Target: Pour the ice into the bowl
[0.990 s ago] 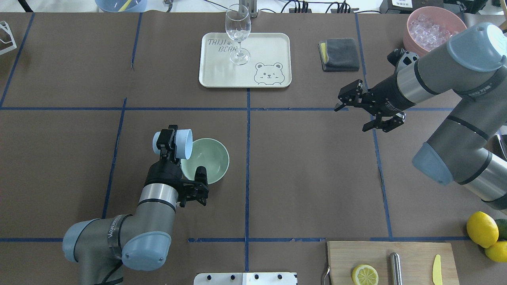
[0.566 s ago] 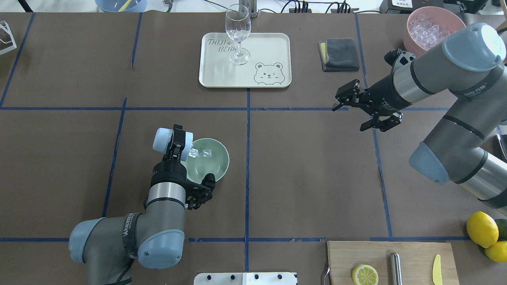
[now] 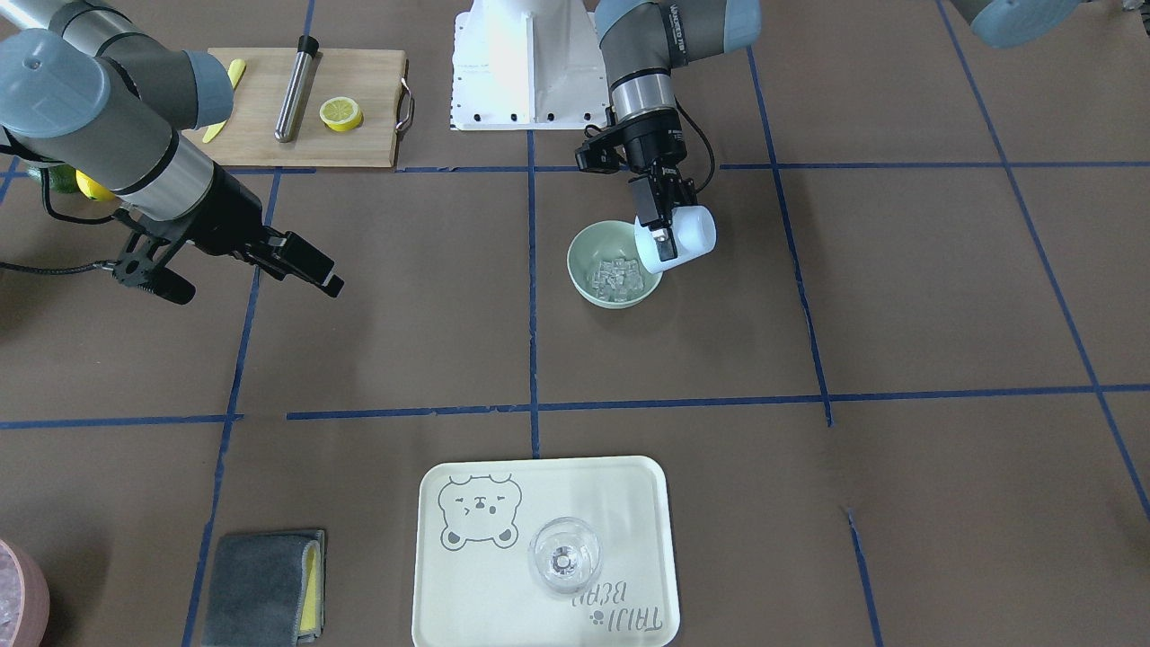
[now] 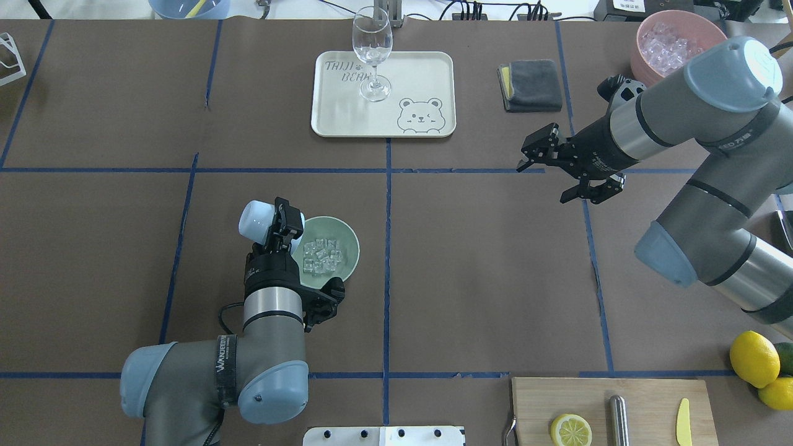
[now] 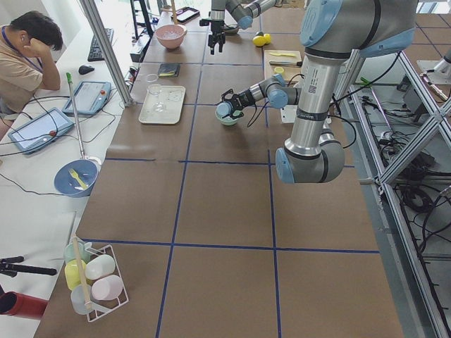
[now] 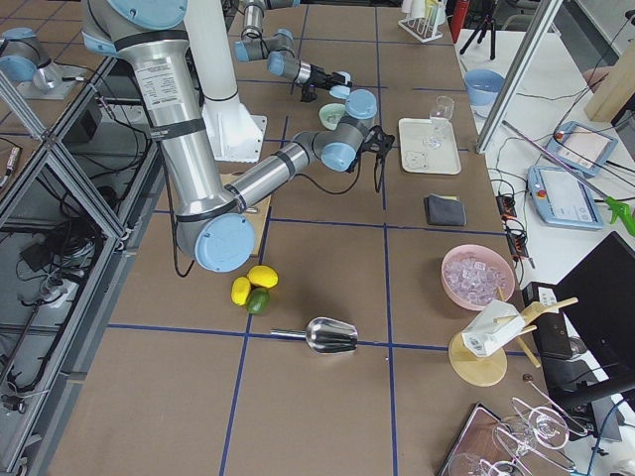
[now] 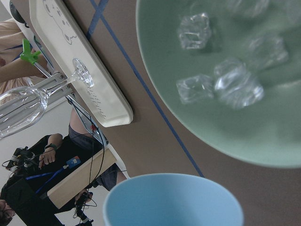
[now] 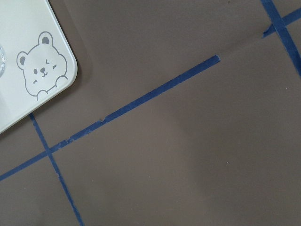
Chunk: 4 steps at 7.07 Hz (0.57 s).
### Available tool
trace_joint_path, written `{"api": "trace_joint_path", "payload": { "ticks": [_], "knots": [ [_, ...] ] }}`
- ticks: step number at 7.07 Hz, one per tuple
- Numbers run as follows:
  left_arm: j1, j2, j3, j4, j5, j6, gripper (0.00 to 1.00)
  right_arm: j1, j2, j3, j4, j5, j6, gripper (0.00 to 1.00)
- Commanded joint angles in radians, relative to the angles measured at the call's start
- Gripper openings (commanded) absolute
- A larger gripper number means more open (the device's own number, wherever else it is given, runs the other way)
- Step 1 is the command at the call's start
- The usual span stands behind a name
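The blue cup (image 4: pixel 255 220), clamped across its sides by the left gripper (image 4: pixel 282 222), lies tipped nearly level with its mouth pointing right over the left rim of the bowl (image 4: pixel 354 244). The ice (image 4: pixel 321 255) sits heaped in the bowl just right of those fingers, so righting the cup probably only has to clear that rim. Farther back stands the tray (image 4: pixel 328 118) with the glass (image 4: pixel 372 52), and well apart at far right the right gripper (image 4: pixel 542 183) hangs wide open, empty.
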Motion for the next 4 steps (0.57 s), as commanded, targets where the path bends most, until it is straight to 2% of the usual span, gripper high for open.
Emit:
{"api": "trace_joint_path", "payload": {
  "ticks": [1,2,4],
  "knots": [
    [-0.007,0.009,-0.073,0.005,-0.074,-0.061,0.00,-0.040,0.047,-0.005,0.000,-0.052,0.008,1.00],
    [-0.010,0.012,-0.075,0.005,-0.100,-0.229,0.00,-0.066,0.069,-0.005,0.000,-0.080,0.034,1.00],
    [-0.019,0.044,-0.098,0.005,-0.239,-0.617,0.00,-0.078,0.087,-0.003,0.000,-0.103,0.043,1.00]
  ]
}}
